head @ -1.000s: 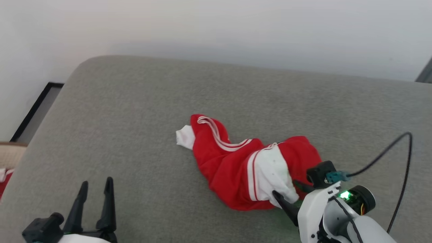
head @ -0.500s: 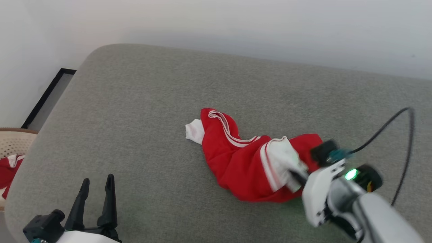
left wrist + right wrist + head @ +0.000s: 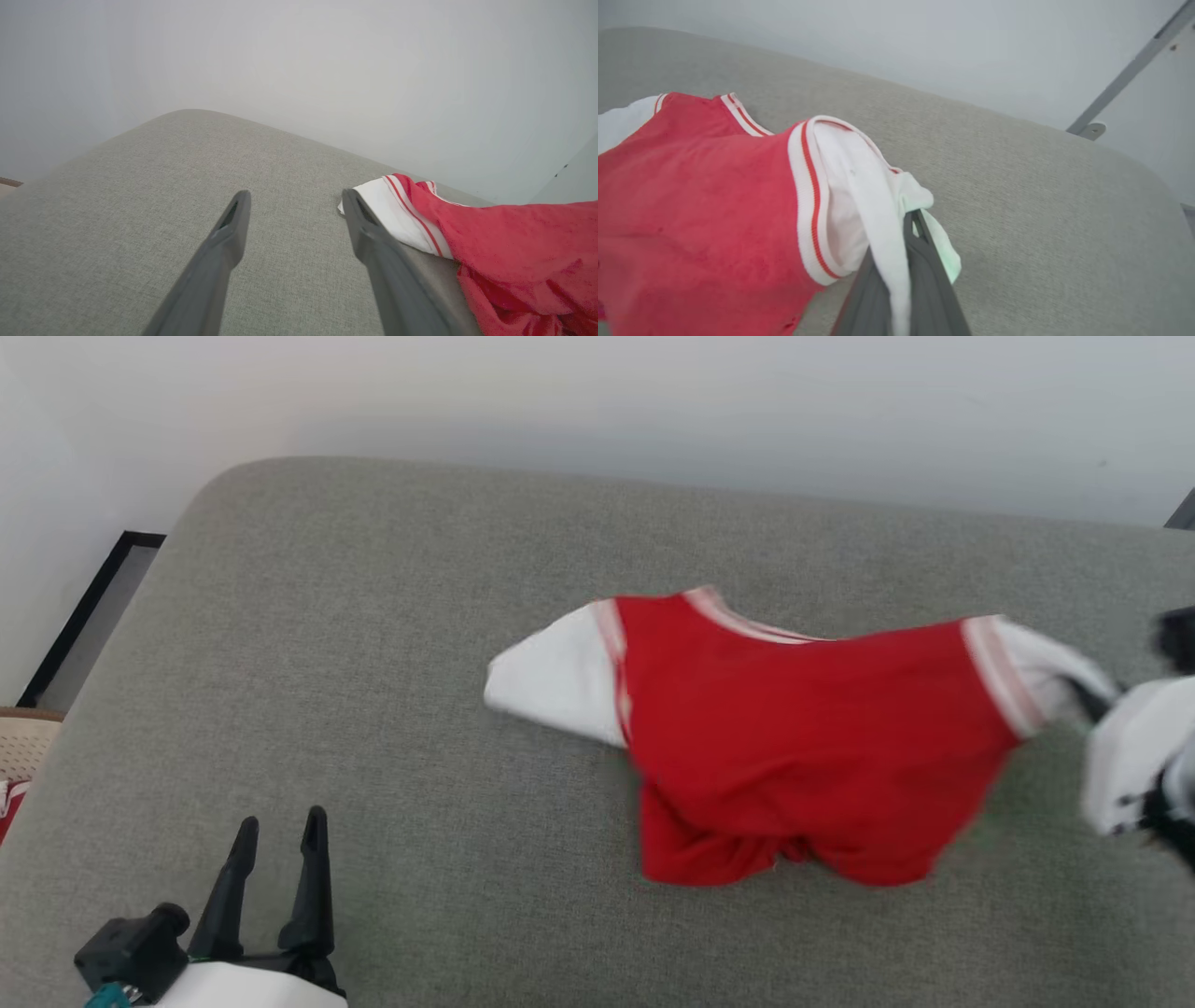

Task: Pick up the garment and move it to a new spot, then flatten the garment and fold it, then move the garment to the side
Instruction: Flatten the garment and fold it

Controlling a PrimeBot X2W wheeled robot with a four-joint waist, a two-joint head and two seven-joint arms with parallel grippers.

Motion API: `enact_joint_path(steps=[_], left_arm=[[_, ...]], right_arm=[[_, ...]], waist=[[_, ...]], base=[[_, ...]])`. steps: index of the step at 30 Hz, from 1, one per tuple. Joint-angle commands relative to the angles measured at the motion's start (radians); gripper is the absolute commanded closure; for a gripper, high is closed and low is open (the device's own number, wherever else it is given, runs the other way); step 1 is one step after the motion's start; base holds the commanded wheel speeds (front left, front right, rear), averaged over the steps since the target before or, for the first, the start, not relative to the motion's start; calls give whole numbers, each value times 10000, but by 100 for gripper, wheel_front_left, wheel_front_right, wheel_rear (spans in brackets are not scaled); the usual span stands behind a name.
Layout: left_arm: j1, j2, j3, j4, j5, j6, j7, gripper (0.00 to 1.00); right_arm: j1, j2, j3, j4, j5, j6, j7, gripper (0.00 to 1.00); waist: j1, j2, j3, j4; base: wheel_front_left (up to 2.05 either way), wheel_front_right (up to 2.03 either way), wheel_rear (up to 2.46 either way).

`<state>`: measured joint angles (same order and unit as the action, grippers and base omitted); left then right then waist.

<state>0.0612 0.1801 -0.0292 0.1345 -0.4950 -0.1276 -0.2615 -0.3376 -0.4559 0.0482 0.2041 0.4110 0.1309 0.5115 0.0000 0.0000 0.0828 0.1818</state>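
The garment (image 3: 803, 737) lies stretched sideways across the middle of a grey upholstered cushion (image 3: 373, 616), somewhat to the robot's right. Its red body faces up. Striped red-and-white trim runs along the neckline at the far edge and where each white sleeve joins the body. The lower edge, nearest the robot, is bunched into loose folds. The white sleeve on the robot's left (image 3: 551, 681) rests flat on the cushion.

The opposite white sleeve (image 3: 859, 196) is gathered to a point and pinched in the right tool (image 3: 913, 221). That tool's two dark fingers are closed tight together on the fabric, with cloth draped over and between them. In the head view this tool and its pale wrist housing sit blurred at the right edge. The sleeve end looks lifted a little off the cushion there.

The left tool (image 3: 282, 821) is at the lower left, well apart from the garment. Its fingers are spread wide and hold nothing. In the left wrist view its right-hand finger overlaps the edge of the flat sleeve, but they do not touch.

A plain pale wall (image 3: 597, 392) stands behind the cushion. A pale basket (image 3: 23, 747) shows at the far left edge.
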Motion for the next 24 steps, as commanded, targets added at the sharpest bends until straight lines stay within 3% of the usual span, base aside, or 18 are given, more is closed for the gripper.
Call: enact_joint_path(steps=[1, 6, 12, 13, 15, 16, 17, 24], left_arm=[[-229, 3, -40, 14, -63, -27, -51, 0], [-366, 26, -147, 74, -93, -27, -51, 0], [-596, 100, -300, 158, -152, -27, -51, 0], [-629, 115, -331, 177, -157, -27, -51, 0], [-661, 174, -378, 219, -151, -27, -51, 0], [-693, 198, -407, 233, -164, -27, -51, 0], [-739, 239, -438, 234, -162, -27, -51, 0], [-987, 589, -702, 339, -227, -27, -51, 0]], right_arm=[[-207, -45, -282, 323, -32, -3, -32, 100], [-524, -51, -676, 1593, -217, -3, -217, 100], [-1196, 163, -561, 4008, -254, -5, -650, 97], [-1311, 219, -529, 4433, -205, -5, -671, 91], [-1581, 304, -399, 5078, -138, -3, -712, 68], [-1727, 296, -307, 5300, -138, -3, -774, 30], [-1859, 301, -235, 5489, -67, -3, -767, 0], [-2284, 81, 381, 5483, 427, -3, -973, 0]], waist=[[0, 0, 82, 11], [0, 0, 232, 71], [0, 0, 423, 213], [0, 0, 443, 226], [0, 0, 470, 232], [0, 0, 480, 226], [0, 0, 487, 198], [0, 0, 488, -197]], base=[[0, 0, 0], [0, 0, 0], [0, 0, 0], [0, 0, 0], [0, 0, 0], [0, 0, 0], [0, 0, 0], [0, 0, 0]])
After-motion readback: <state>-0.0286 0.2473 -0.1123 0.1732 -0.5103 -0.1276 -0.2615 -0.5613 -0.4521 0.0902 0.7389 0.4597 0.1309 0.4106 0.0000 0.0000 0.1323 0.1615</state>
